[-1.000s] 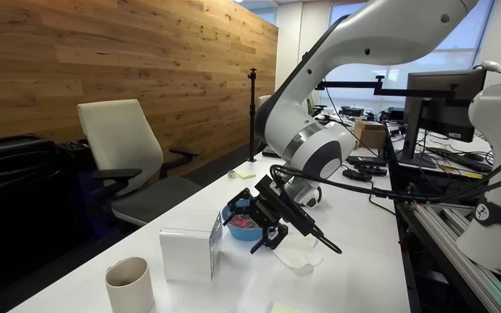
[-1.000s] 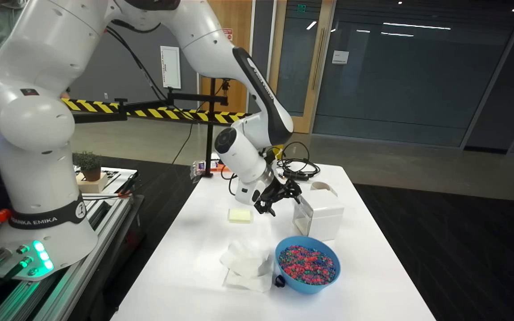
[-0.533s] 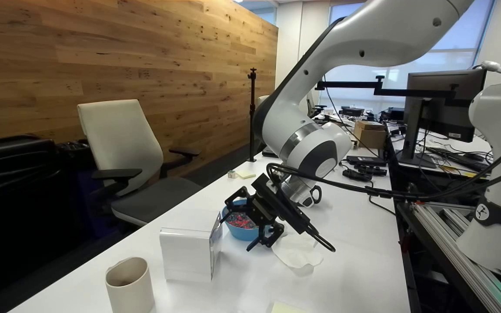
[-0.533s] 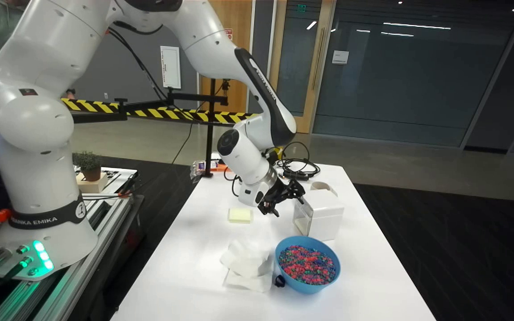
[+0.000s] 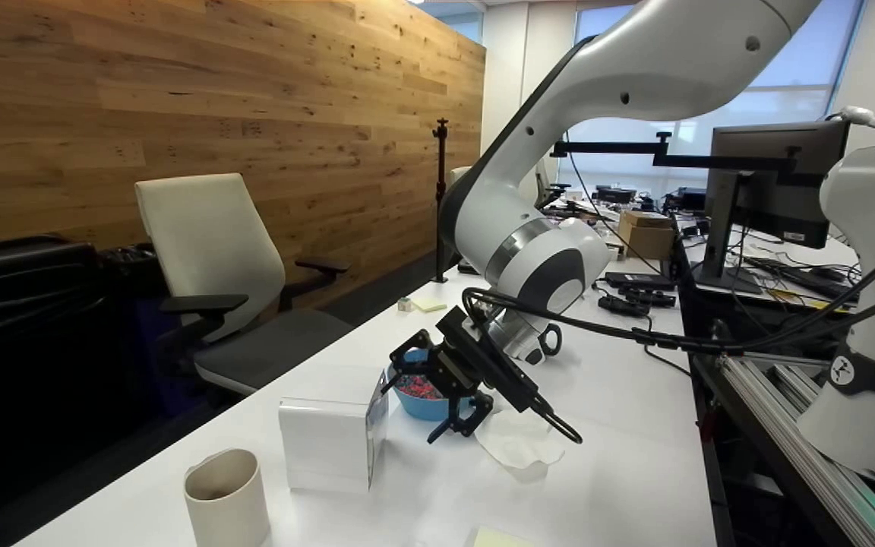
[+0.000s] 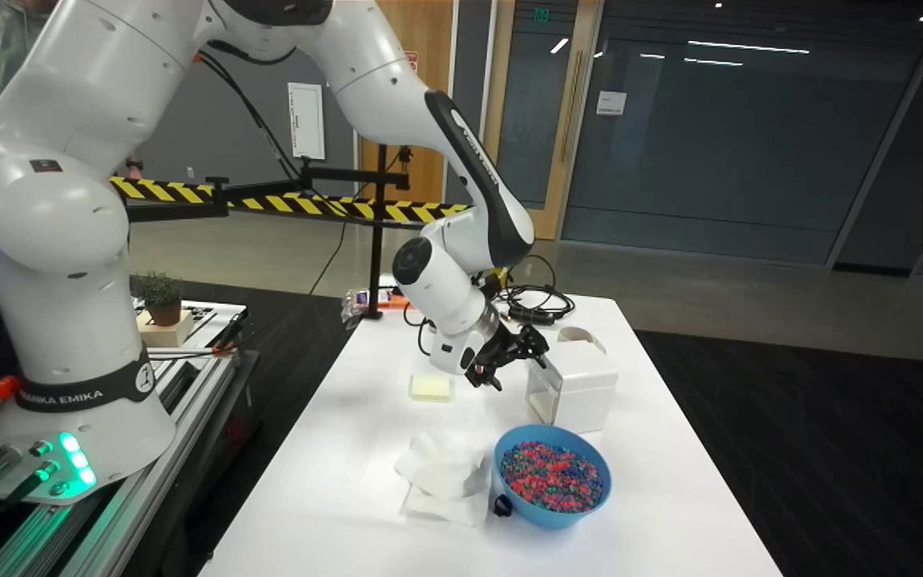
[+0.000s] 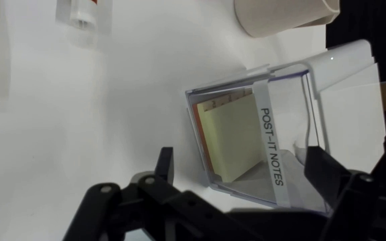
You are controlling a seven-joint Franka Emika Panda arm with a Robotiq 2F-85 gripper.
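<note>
Here, glossy plastic box (image 7: 273, 147), end effector (image 7: 239, 155) — splayed

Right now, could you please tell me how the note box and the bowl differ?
Colour: the note box is white, partly clear; the bowl is blue.
Shape: the note box has flat sides and corners; the bowl is round.
Contents: the note box holds yellow notes; the bowl, red, blue and green bits.
Place: the note box is near the open claw; the bowl is farther off.
Both stand on the table.
</note>
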